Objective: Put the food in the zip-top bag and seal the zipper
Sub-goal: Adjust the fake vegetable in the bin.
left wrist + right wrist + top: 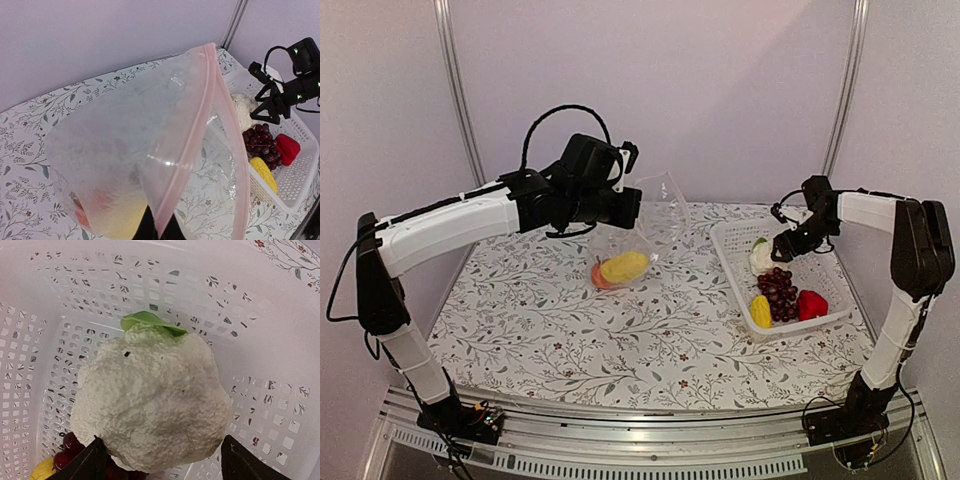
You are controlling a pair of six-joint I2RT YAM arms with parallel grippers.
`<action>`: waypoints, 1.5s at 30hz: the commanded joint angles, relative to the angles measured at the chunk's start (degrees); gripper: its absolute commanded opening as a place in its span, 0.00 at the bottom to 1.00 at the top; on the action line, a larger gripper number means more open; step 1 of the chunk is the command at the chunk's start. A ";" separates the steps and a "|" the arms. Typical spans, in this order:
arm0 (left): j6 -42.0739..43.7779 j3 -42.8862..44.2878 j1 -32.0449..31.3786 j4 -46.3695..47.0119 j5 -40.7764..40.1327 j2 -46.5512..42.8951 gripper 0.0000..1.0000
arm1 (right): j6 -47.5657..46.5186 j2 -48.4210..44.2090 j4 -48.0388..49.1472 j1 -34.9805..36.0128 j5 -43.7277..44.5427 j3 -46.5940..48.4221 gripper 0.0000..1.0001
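**Pale booth, flowered bench**

You face a plain pale lilac wall (720,90) behind the bench (670,345), whose white cloth (520,300) carries grey leafy sprigs and small red flowers. Slim metal poles (459,90) stand at its back corners; a ribbed metal rail (650,440) runs along its near edge. Light is soft and even.

Take the basket (825,270) as your reference; it stands on the right of the table (540,310). Inside it, your cauliflower (761,257) lies along the left wall. The grapes (778,292) touch it on the near side, the oblong piece (761,311) lies in the near-left corner against the grapes, and the pepper-like piece (811,304) is just right of them. Your right gripper (160,460) hangs over the cauliflower, fingers spread to either side. Well left of the basket, the zip-top bag (638,225) rests its bottom on the table, holding a second oblong piece (624,266) with a rounded piece (600,275) at its left. Your left gripper (159,227) pinches the zipper (195,125) above them.
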 commanded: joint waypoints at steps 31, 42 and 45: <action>0.62 0.30 0.85 0.45 0.49 1.25 0.00 | 3.34 1.74 -2.20 1.47 -5.42 10.90 0.92; 0.59 0.38 0.95 -0.01 0.32 0.86 0.00 | 2.28 5.39 -1.83 1.51 3.43 11.70 0.75; 0.54 0.37 0.95 0.14 0.46 0.71 0.00 | 1.75 5.45 -1.18 1.55 5.76 10.80 0.68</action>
